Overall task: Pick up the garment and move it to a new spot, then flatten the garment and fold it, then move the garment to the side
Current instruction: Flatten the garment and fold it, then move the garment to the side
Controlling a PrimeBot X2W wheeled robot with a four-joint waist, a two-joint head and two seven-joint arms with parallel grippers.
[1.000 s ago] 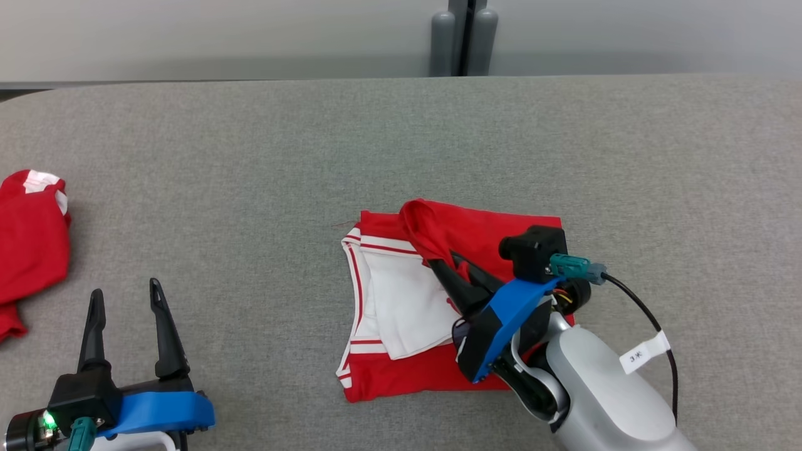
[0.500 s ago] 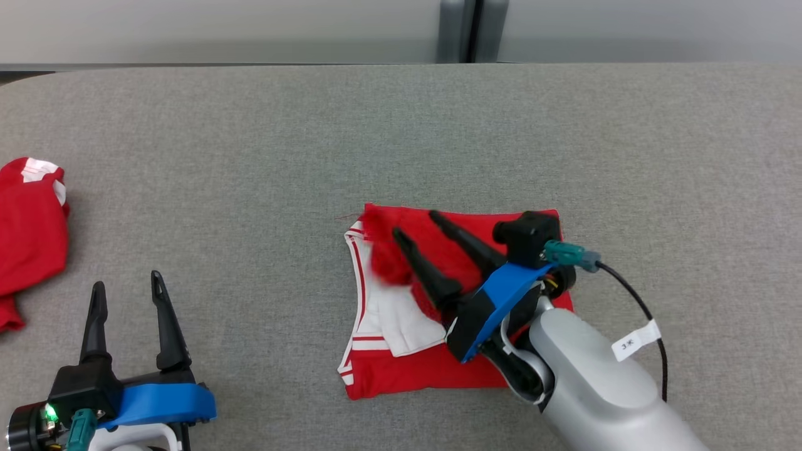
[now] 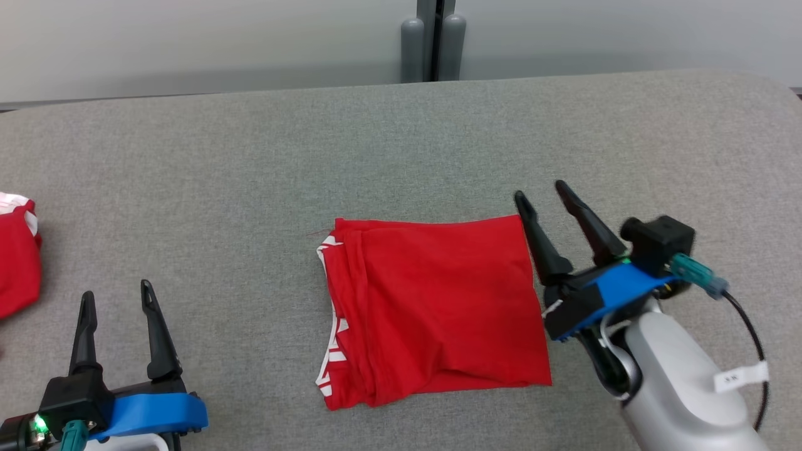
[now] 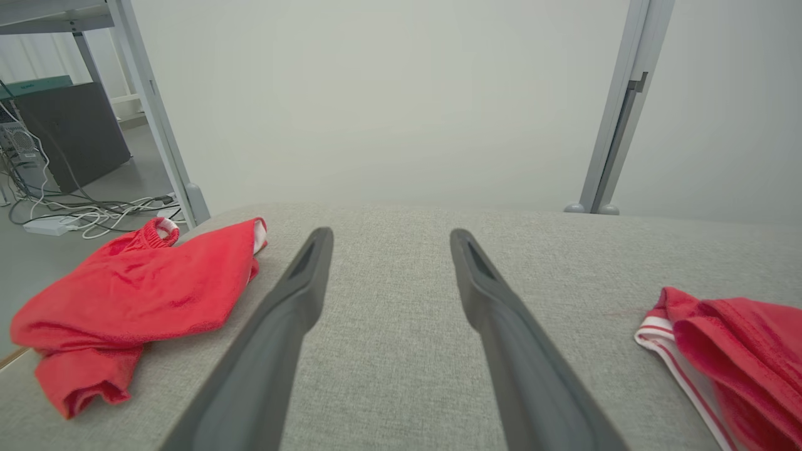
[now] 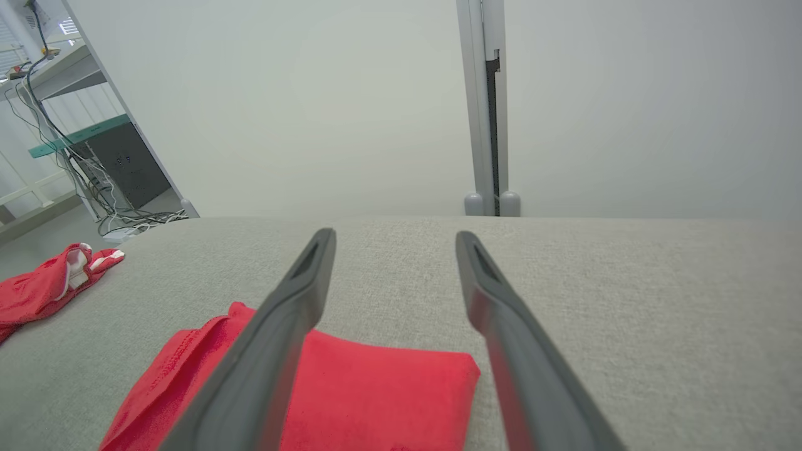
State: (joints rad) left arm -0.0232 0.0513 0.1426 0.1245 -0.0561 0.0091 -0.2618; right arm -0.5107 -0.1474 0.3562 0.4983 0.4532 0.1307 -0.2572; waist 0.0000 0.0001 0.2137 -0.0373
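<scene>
Here, the folded red garment (image 3: 432, 307) is seen lying flat at the middle of the grey desk (image 3: 250, 175). The right tool (image 3: 539, 190) is held open and empty just beside its right edge. The left tool (image 3: 116, 289) is likewise spread open, well apart, near another red cloth (image 3: 15, 263).

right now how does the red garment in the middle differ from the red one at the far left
The middle garment lies folded in a flat rectangle; the far-left garment is a crumpled heap. The middle garment sits beside the right tool; the far-left garment lies at the left edge of the table. Both are red with white trim.
</scene>
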